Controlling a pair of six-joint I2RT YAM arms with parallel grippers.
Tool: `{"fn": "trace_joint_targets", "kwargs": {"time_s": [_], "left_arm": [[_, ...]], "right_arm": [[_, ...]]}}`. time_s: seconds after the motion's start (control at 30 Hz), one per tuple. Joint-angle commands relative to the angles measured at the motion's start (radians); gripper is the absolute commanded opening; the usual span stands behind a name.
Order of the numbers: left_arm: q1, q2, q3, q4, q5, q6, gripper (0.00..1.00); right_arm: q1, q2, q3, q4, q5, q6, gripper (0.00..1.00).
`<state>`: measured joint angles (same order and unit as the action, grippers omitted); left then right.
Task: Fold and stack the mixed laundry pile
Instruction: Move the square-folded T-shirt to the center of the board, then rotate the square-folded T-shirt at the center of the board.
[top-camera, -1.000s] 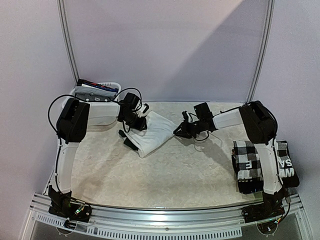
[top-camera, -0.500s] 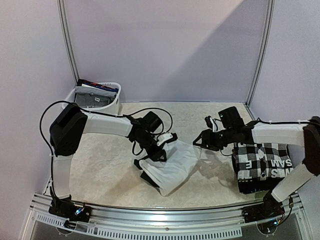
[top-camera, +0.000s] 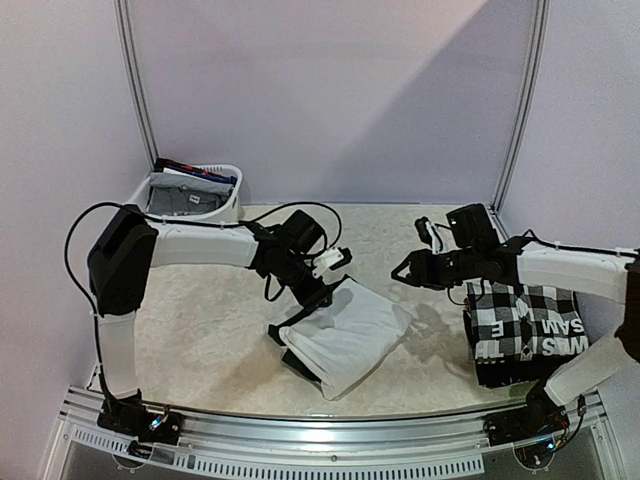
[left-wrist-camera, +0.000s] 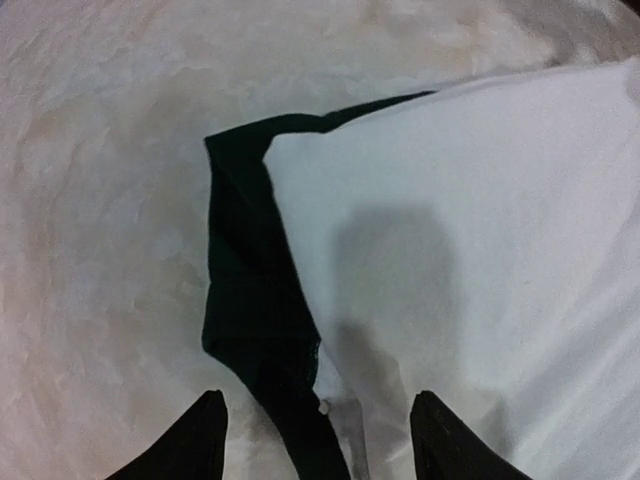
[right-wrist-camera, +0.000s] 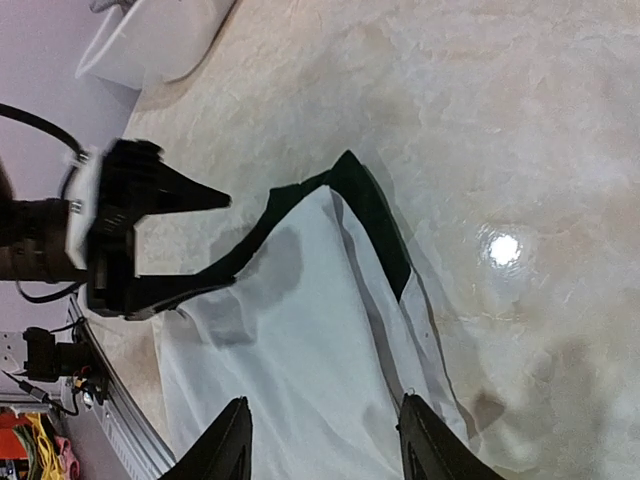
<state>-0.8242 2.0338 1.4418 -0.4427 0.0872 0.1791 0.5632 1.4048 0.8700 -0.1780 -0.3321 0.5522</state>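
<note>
A folded white cloth with a dark edge (top-camera: 350, 335) lies near the middle of a pale marbled tabletop (top-camera: 200, 340), toward the near side, with black fabric showing along its left border and under its near corner. The left gripper (top-camera: 322, 290) hangs over the cloth's far left corner, its two black fingers (left-wrist-camera: 205, 445) spread apart with nothing between them; whether they touch the fabric cannot be told. The right gripper (top-camera: 403, 270) is poised off the cloth's right side, above bare table, its jaws likewise parted and empty. On the right of the table a folded black-and-white checkered shirt (top-camera: 515, 310) with white letters (top-camera: 550, 347) sits on plain black fabric, partly under the right arm. At the far left corner, a white plastic basket (top-camera: 225, 212) holds grey and blue garments (top-camera: 185, 197).
</note>
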Motion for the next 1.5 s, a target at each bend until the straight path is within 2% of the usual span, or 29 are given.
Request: {"fn": "trace_joint_targets", "kwargs": {"time_s": [0.0, 0.13, 0.3, 0.43, 0.6, 0.63, 0.7, 0.77, 0.87, 1.0, 1.07, 1.2, 1.27, 1.37, 1.47], "left_arm": [[-0.038, -0.150, -0.032, -0.042, -0.150, -0.229, 0.66], [-0.099, -0.291, -0.136, -0.097, -0.229, -0.410, 0.67], [-0.117, -0.320, -0.275, -0.096, -0.168, -0.577, 0.67], [-0.127, -0.310, -0.387, 0.004, -0.111, -0.654, 0.67], [-0.134, -0.266, -0.423, 0.058, -0.106, -0.685, 0.65], [-0.134, -0.261, -0.427, 0.070, -0.105, -0.687, 0.60], [-0.134, -0.249, -0.435, 0.103, -0.122, -0.689, 0.40], [-0.129, -0.230, -0.434, 0.110, -0.153, -0.674, 0.26], [-0.102, -0.195, -0.416, 0.098, -0.193, -0.621, 0.18], [-0.031, -0.173, -0.400, 0.114, -0.196, -0.529, 0.17], [-0.020, -0.160, -0.370, 0.105, -0.217, -0.455, 0.19], [-0.018, -0.129, -0.284, 0.068, -0.297, -0.330, 0.28], [-0.018, -0.118, -0.229, 0.025, -0.327, -0.296, 0.39], [-0.020, -0.137, -0.178, -0.028, -0.343, -0.245, 0.62], [-0.025, -0.171, -0.130, -0.072, -0.342, -0.193, 0.72]], "right_arm": [[0.033, 0.126, 0.092, 0.017, -0.101, -0.087, 0.50], [0.069, 0.217, 0.153, -0.012, -0.136, -0.155, 0.49], [0.074, 0.355, 0.185, -0.012, -0.155, -0.179, 0.45], [0.073, 0.413, 0.168, 0.003, -0.145, -0.170, 0.45], [0.075, 0.424, 0.130, -0.001, -0.090, -0.134, 0.44], [0.074, 0.423, 0.121, -0.004, -0.073, -0.121, 0.44], [0.075, 0.421, 0.097, -0.014, -0.045, -0.088, 0.44], [0.079, 0.409, 0.064, -0.013, -0.027, -0.057, 0.44], [0.095, 0.381, 0.009, -0.015, -0.010, 0.003, 0.44], [0.165, 0.314, -0.045, -0.023, -0.012, 0.083, 0.44], [0.201, 0.265, -0.052, -0.033, -0.016, 0.111, 0.46], [0.217, 0.160, -0.017, -0.085, 0.009, 0.122, 0.54], [0.216, 0.118, 0.031, -0.153, 0.073, 0.097, 0.60], [0.200, 0.076, 0.096, -0.233, 0.189, 0.054, 0.66], [0.141, 0.022, 0.074, -0.219, 0.233, 0.043, 0.67]]}}
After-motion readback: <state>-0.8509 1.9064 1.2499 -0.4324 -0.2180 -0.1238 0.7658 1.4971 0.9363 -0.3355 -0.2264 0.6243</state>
